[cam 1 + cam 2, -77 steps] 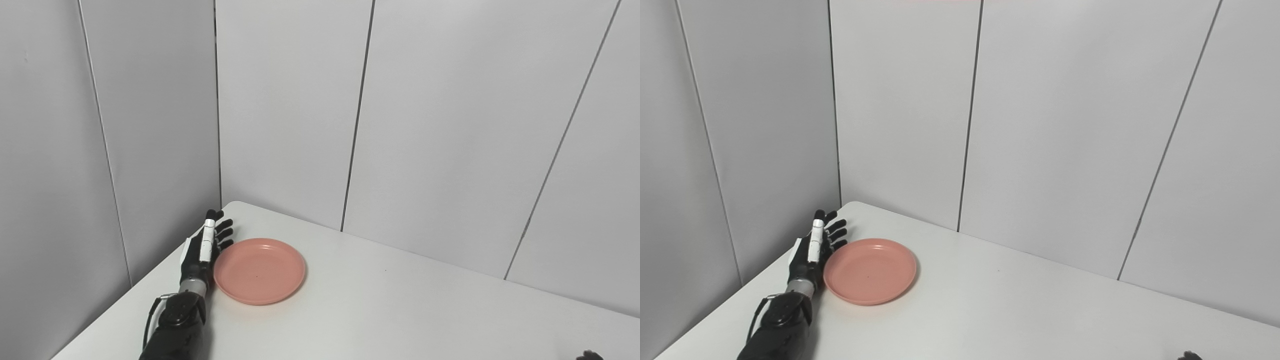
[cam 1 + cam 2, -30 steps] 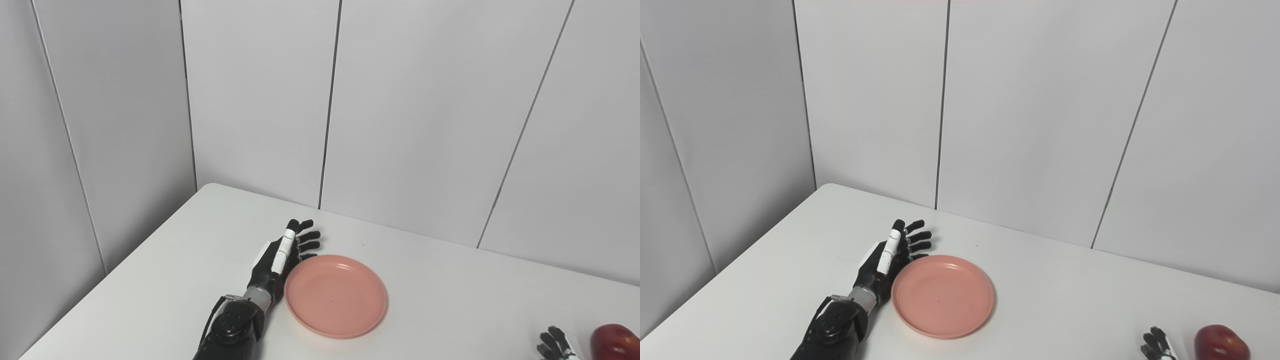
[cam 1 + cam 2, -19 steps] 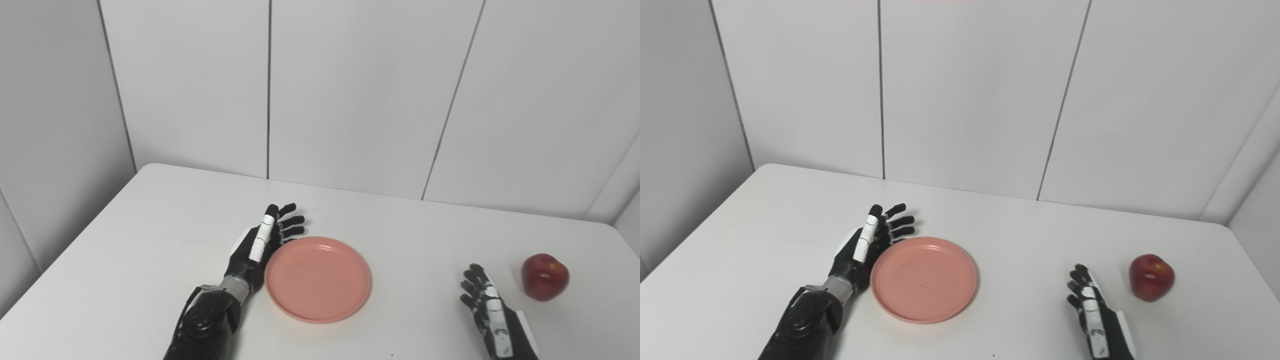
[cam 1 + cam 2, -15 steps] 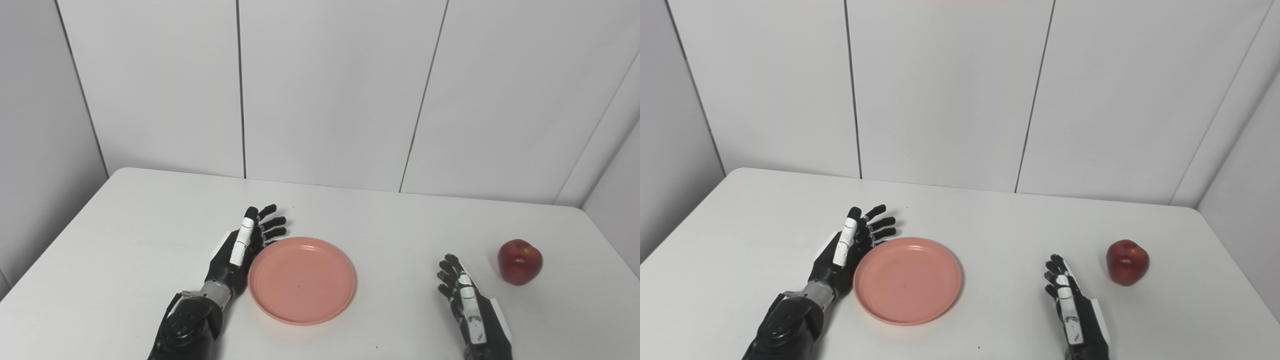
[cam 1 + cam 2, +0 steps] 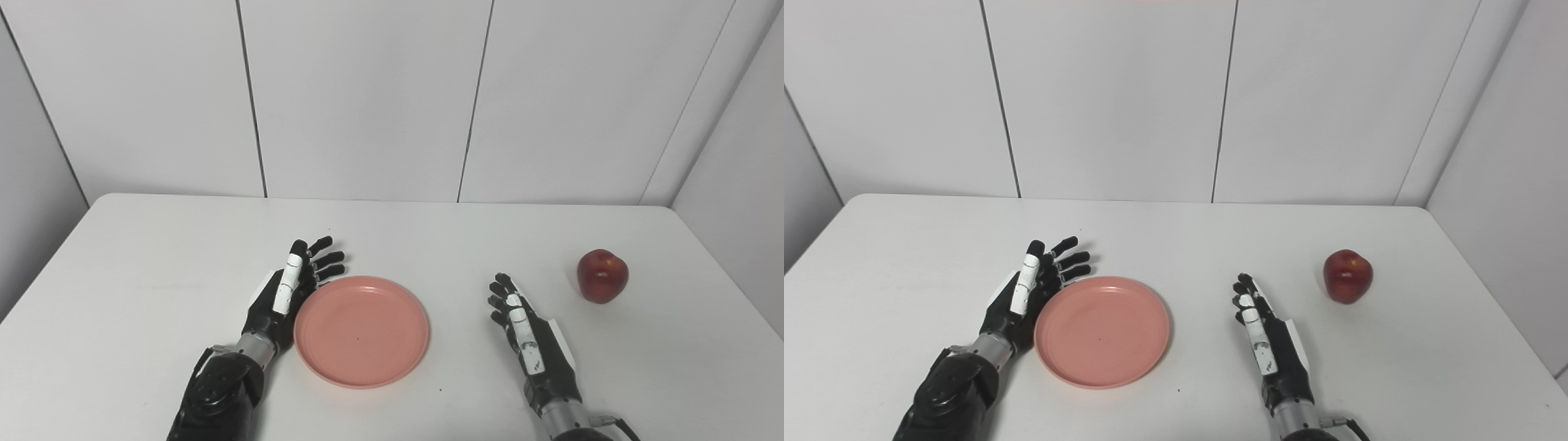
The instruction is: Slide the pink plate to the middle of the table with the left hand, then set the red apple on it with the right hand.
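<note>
pink plate [image 5: 361, 331] flat near middle of white table [image 5: 135, 257] | left hand [image 5: 288, 294] edge-on against its left rim, fingers extended, still pushing it right | right hand [image 5: 530, 334] extended, empty | red apple [image 5: 603, 275] far right, apart

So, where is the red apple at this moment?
In the left eye view the red apple sits on the right side of the white table, toward its right edge. It lies beyond and right of the open right hand, untouched, far from the pink plate.
</note>
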`<state>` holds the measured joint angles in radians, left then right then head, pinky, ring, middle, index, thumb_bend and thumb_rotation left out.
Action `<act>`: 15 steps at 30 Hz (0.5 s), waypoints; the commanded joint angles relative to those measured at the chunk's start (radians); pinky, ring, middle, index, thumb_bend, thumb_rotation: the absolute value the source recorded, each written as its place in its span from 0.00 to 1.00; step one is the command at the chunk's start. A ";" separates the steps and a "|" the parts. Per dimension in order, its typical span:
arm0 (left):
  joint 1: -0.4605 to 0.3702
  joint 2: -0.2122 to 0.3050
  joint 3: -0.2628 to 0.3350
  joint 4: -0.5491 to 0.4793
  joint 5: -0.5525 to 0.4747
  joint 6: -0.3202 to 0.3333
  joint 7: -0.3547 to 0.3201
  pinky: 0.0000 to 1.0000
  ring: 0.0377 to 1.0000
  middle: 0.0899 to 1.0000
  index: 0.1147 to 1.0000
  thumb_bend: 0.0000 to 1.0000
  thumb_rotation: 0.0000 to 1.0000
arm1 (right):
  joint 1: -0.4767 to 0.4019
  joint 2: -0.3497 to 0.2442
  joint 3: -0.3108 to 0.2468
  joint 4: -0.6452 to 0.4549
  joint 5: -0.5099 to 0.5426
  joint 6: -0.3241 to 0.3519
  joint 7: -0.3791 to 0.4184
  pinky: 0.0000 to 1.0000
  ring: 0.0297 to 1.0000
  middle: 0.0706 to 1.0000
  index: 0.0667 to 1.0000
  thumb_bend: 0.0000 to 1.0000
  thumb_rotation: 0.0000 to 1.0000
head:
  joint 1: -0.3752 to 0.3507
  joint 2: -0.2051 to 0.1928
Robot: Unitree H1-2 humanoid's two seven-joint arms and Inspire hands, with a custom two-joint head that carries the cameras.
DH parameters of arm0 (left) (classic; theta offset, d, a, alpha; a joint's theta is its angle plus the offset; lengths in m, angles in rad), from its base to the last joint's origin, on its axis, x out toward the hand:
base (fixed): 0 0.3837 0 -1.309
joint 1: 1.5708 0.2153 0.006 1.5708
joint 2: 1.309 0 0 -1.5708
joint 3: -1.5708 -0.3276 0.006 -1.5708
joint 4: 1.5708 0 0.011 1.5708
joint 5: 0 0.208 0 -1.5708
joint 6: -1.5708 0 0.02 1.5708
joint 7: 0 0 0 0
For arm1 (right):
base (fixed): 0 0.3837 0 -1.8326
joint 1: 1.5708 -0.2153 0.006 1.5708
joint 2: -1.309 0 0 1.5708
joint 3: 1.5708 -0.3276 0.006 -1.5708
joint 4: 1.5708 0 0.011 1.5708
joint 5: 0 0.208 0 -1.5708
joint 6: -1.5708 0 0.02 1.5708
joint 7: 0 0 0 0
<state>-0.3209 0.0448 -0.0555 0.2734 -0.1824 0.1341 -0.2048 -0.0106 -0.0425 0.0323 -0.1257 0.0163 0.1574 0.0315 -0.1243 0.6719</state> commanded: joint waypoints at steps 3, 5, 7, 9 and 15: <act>-0.016 -0.025 -0.012 -0.026 0.009 0.022 -0.001 0.77 0.82 0.81 0.86 0.76 1.00 | -0.022 0.003 0.007 -0.028 0.008 0.013 0.015 0.91 0.92 0.92 0.92 0.89 1.00 | 0.004 0.003; -0.015 -0.032 -0.013 -0.031 0.004 0.029 -0.005 0.79 0.82 0.82 0.86 0.76 1.00 | -0.023 0.003 0.006 -0.031 0.008 0.018 0.013 0.91 0.92 0.92 0.92 0.89 1.00 | 0.006 0.006; -0.013 -0.037 -0.015 -0.036 0.004 0.037 -0.008 0.79 0.82 0.82 0.86 0.76 1.00 | -0.024 0.002 0.007 -0.032 0.006 0.021 0.013 0.91 0.92 0.92 0.92 0.89 1.00 | 0.008 0.008; -0.010 -0.038 -0.021 -0.039 0.005 0.041 -0.014 0.79 0.82 0.82 0.87 0.76 1.00 | -0.025 0.000 0.008 -0.031 0.003 0.019 0.014 0.91 0.92 0.92 0.92 0.88 1.00 | 0.008 0.008; 0.002 -0.039 -0.035 -0.040 0.011 0.037 -0.016 0.80 0.84 0.84 0.88 0.74 1.00 | -0.023 -0.002 0.008 -0.035 0.007 0.020 0.017 0.92 0.93 0.92 0.92 0.88 1.00 | 0.013 0.009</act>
<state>-0.3136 0.0107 -0.0888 0.2490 -0.1804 0.1710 -0.2141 -0.0117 -0.0439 0.0333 -0.1317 0.0189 0.1676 0.0329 -0.1120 0.6811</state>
